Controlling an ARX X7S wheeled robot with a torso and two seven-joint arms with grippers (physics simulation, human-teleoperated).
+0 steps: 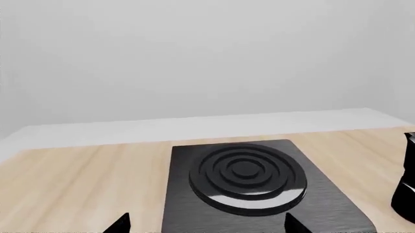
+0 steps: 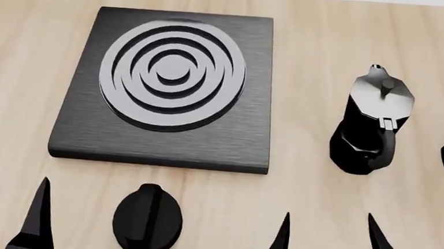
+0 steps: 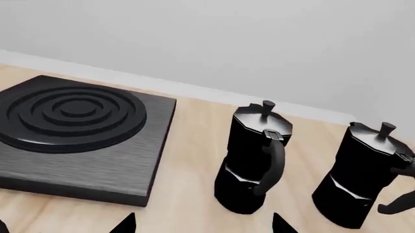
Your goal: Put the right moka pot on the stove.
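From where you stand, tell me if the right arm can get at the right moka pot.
Probably yes. The right gripper is open and empty, and the right moka pot stands upright on bare table. The other moka pot stands apart from it, toward the stove, so it should not block the way.

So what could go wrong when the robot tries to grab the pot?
1. Two look-alike moka pots stand side by side. The right gripper sits nearer the other moka pot than the right moka pot, so it might grab the wrong one.
2. The pots stand close together, so reaching for one could knock the other over.
3. The round knob lies in front of the stove; an arm could bump it.
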